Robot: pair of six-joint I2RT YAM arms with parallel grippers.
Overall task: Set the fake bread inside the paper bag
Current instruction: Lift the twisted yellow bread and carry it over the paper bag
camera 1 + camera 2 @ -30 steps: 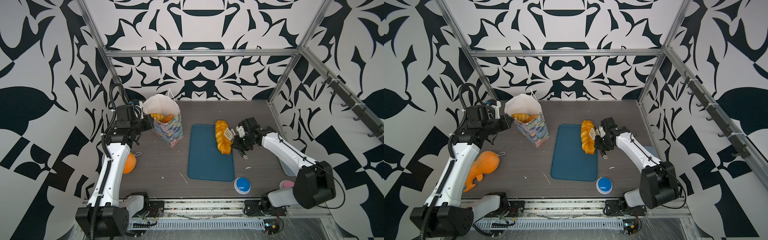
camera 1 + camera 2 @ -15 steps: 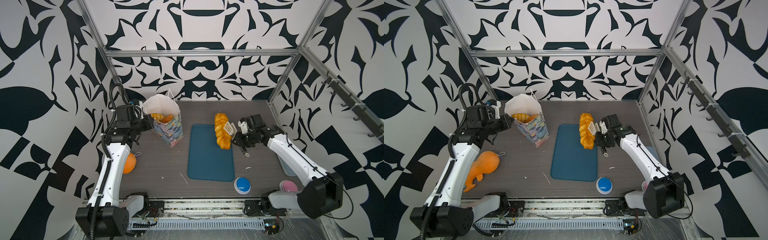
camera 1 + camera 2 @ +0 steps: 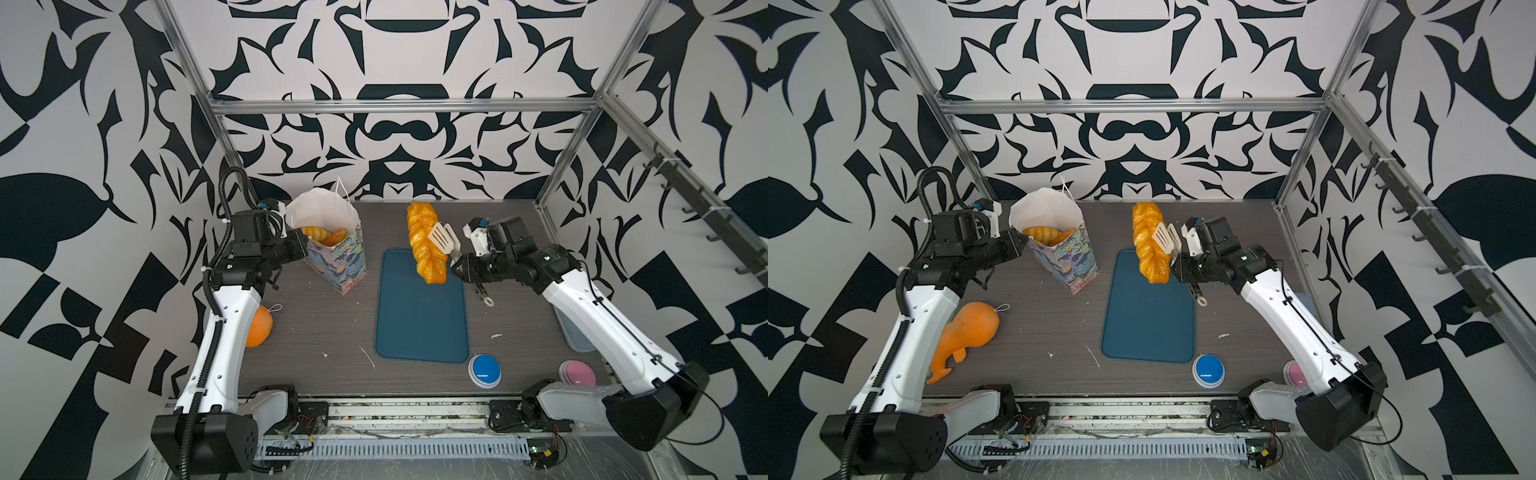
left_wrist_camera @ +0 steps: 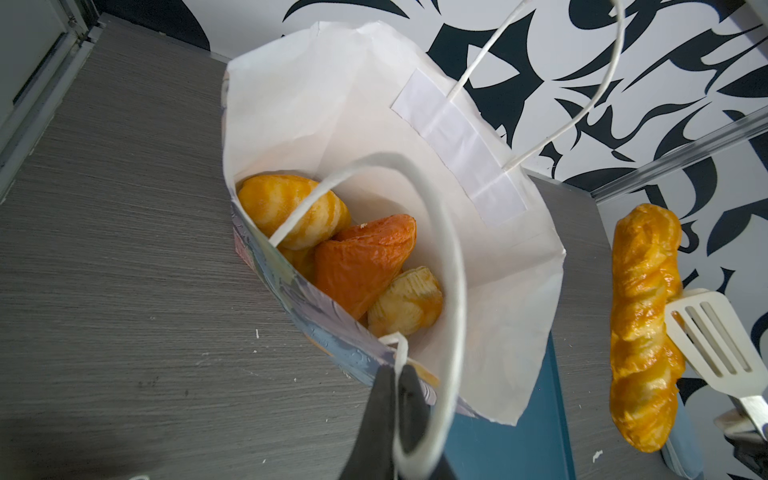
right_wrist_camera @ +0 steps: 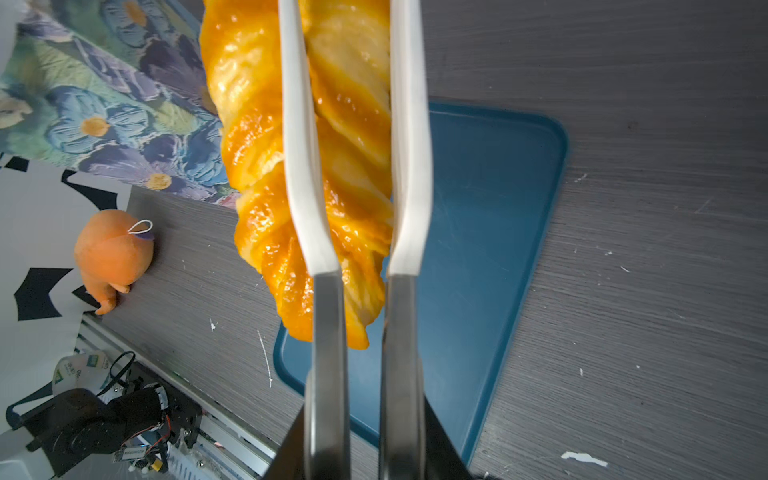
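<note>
The right jaws squeeze white slotted tongs (image 3: pixel 443 239) clamping a golden braided toy loaf (image 3: pixel 417 232) aloft by the blue tray (image 3: pixel 419 324); the left jaws pinch the string handle (image 4: pixel 386 161) of the floral paper bag (image 3: pixel 338 257), a pinch only the left wrist view shows.

We note braided loaf (image 3: pixel 419 232) glossy golden-orange; paper bag (image 3: pixel 338 259) printed with blue, purple, green flowers, white inside; tray (image 3: pixel 419 324) dark teal; tabletop (image 3: pixel 324 316) grey wood-grain; walls (image 3: pixel 395 54) black-and-white swirls.
</note>
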